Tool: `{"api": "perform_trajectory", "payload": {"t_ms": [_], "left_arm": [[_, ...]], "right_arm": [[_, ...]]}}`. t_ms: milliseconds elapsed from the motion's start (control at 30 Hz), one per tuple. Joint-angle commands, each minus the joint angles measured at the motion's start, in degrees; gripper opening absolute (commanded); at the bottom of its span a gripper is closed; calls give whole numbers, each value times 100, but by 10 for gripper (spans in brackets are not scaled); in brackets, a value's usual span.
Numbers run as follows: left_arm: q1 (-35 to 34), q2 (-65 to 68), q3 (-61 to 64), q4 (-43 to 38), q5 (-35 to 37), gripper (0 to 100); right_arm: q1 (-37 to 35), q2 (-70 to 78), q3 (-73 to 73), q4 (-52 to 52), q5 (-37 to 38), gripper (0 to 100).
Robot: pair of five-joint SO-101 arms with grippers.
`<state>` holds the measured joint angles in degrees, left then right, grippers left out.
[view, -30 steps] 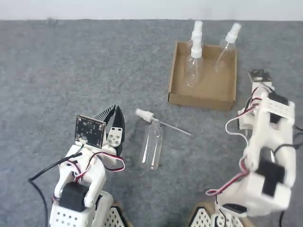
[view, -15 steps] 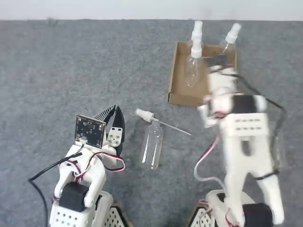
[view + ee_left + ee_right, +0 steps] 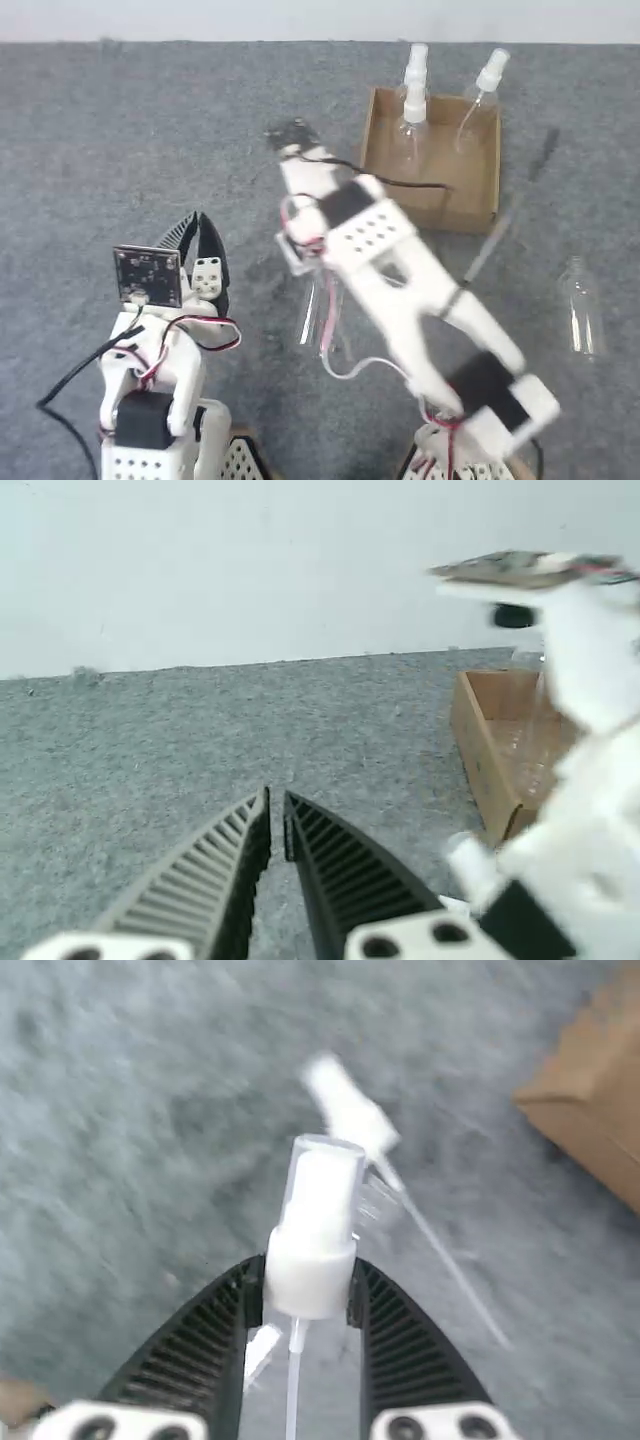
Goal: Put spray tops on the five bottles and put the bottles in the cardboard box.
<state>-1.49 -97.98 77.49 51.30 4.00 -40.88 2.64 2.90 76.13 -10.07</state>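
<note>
Right gripper (image 3: 305,1282) is clamping a spray top (image 3: 312,1225) by its collar, hovering mid-table over a bottle (image 3: 308,320) lying on the grey carpet (image 3: 120,130), with a second spray top (image 3: 348,1110) lying loose just past it. Left gripper (image 3: 277,802) is sitting near-left, fingers pinched together, with a wide stretch of carpet spreading far and left of it. The cardboard box (image 3: 364,150) is sitting far right near the carpet's edge holding three topped bottles (image 3: 413,100), and one uncapped bottle (image 3: 582,320) is resting off to the right.

A robotics lab bench is showing here: white arms (image 3: 400,270) are trailing loose wires (image 3: 400,183) and carrying a bare circuit board (image 3: 148,275) over grey felt (image 3: 100,130), beside a white wall (image 3: 250,560)
</note>
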Motion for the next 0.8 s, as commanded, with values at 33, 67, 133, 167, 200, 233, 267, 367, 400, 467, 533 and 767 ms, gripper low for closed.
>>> {"api": "perform_trajectory", "payload": {"t_ms": [33,67,133,167,200,233,267,367,400,467,533,767], "left_arm": [[-53,9,-303,-35,97,12],[-70,9,-303,-35,88,12],[-193,9,-295,-53,79,12],[-237,9,-303,-53,105,12],[-246,-9,-303,-53,114,12],[-255,-18,-303,-53,114,12],[-246,-9,-303,-53,114,12],[-255,0,-303,-53,97,12],[-264,0,-303,-53,88,12],[-255,0,-303,-53,88,12],[-255,0,-303,-53,88,12],[-246,0,-295,-53,105,12]], "right_arm": [[-567,743,-967,-321,-967,39],[-629,919,-1002,-435,-1125,39],[-629,1165,-1011,-708,-1380,39],[-567,1253,-976,-840,-1486,39],[-541,1323,-958,-971,-1582,39],[-514,1393,-941,-1077,-1679,39],[-514,1429,-897,-1182,-1758,39],[-523,1543,-826,-1367,-1881,39],[-523,1560,-818,-1393,-1899,44],[-523,1578,-800,-1376,-1899,84],[-532,1569,-738,-1393,-1899,139],[-532,1481,-730,-1226,-1873,184]]}}
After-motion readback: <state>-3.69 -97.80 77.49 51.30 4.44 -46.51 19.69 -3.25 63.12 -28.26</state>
